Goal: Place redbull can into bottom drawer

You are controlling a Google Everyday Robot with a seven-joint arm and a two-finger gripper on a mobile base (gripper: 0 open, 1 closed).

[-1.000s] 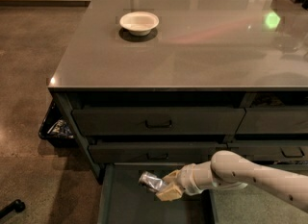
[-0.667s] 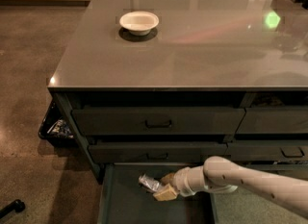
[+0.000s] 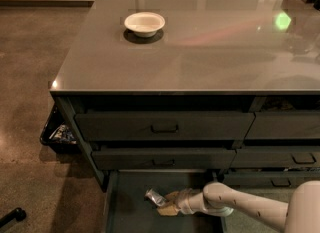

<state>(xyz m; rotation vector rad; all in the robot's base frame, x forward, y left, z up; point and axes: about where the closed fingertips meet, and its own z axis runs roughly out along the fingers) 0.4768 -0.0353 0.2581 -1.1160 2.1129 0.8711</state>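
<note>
The bottom drawer (image 3: 130, 212) of the left column is pulled open, a shallow dark tray. My gripper (image 3: 165, 203) reaches into it from the right on a white arm. It is shut on the redbull can (image 3: 154, 196), a slim silver can that lies on its side, tilted, just above or on the drawer floor near the drawer's middle. The can's right end is hidden by the tan fingers (image 3: 171, 209).
A white bowl (image 3: 144, 23) sits at the back left of the grey counter top (image 3: 200, 52). Two shut handled drawers (image 3: 164, 125) are above the open one. A dark bin (image 3: 57, 132) stands on the floor at the left. Right-column drawers (image 3: 285, 127) are shut.
The arm has drawn lower and further into the drawer. The can in the gripper has shifted slightly left and down.
</note>
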